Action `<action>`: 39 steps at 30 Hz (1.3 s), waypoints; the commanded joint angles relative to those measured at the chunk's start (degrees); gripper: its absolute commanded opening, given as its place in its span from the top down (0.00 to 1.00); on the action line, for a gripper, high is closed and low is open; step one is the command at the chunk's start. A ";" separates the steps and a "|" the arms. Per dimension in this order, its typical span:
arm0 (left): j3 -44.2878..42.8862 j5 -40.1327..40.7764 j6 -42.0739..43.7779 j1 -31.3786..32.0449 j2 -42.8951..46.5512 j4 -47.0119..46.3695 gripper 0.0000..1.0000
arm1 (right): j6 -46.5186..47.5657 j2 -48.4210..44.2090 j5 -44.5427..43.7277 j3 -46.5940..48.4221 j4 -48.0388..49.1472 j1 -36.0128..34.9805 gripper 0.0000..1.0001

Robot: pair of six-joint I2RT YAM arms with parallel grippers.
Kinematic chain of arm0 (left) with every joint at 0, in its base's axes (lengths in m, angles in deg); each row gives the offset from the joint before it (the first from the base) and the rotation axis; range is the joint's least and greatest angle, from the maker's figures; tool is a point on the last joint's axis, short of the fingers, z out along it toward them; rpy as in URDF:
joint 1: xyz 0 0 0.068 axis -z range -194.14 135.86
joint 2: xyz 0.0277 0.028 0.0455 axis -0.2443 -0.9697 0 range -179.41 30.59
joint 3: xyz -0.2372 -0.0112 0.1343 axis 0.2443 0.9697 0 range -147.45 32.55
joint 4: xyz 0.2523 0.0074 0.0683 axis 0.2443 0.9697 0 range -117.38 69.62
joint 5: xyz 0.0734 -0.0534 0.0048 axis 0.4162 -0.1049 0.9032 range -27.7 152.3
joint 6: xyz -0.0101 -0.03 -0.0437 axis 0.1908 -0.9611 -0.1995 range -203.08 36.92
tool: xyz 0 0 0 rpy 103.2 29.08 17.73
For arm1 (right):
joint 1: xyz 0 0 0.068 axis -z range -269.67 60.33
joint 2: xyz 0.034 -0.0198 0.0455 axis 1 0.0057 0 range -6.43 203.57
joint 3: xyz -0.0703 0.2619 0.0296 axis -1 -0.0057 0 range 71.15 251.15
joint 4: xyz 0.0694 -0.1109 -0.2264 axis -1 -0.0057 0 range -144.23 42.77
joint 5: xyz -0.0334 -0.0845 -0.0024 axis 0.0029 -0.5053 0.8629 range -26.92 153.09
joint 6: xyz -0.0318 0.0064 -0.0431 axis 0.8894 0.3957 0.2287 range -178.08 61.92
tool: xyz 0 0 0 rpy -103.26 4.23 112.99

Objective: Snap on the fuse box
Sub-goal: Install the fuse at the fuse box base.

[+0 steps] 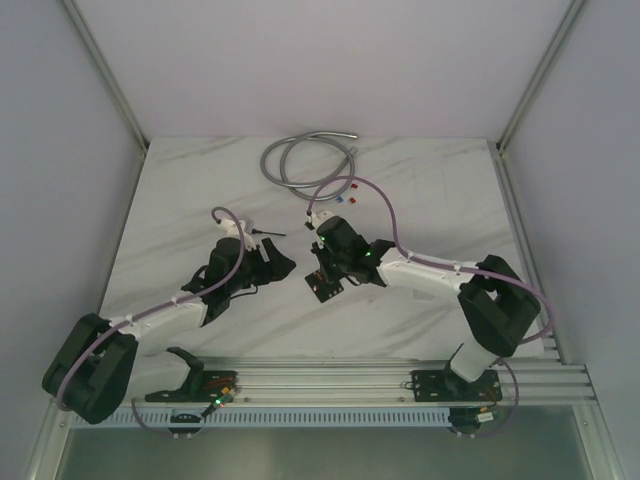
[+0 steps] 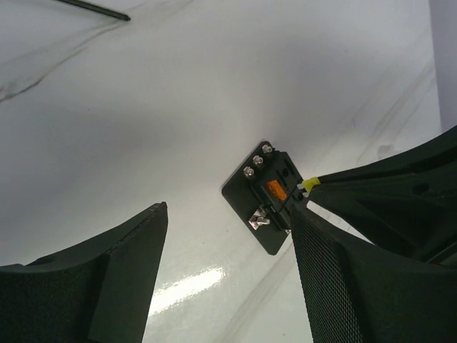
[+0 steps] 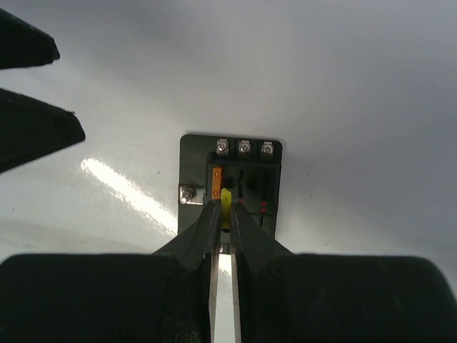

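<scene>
White marble table: fuse box sits right beneath the right gripper, which pinches a yellow fuse; the left gripper gapes empty alongside.

Top view: soft, even overhead light, the table bright, and we note only faint shadows under the arms. Wrist views: a white glare streak on the table beside the fuse box. The near fingers look dark and soft-focused, the fuse box sharp.

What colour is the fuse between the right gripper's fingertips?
The fuse is yellow; the right wrist view shows it best.
</scene>
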 commanded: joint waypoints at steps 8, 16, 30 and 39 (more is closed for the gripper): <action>-1.33 -2.99 -2.35 -0.30 -5.05 -2.32 0.18 | -1.29 4.67 -7.17 4.13 1.92 -1.23 1.00; -1.70 -3.30 -2.52 -0.43 -5.99 -2.24 0.16 | -1.58 6.12 -6.91 3.90 1.89 -1.21 1.00; -1.62 -3.50 -2.63 -0.43 -6.00 -2.19 0.15 | -1.87 7.23 -6.91 3.70 1.50 -1.30 1.00; -1.66 -3.52 -2.82 -0.43 -6.06 -2.31 0.13 | -1.77 7.06 -8.34 3.21 1.40 -1.66 1.00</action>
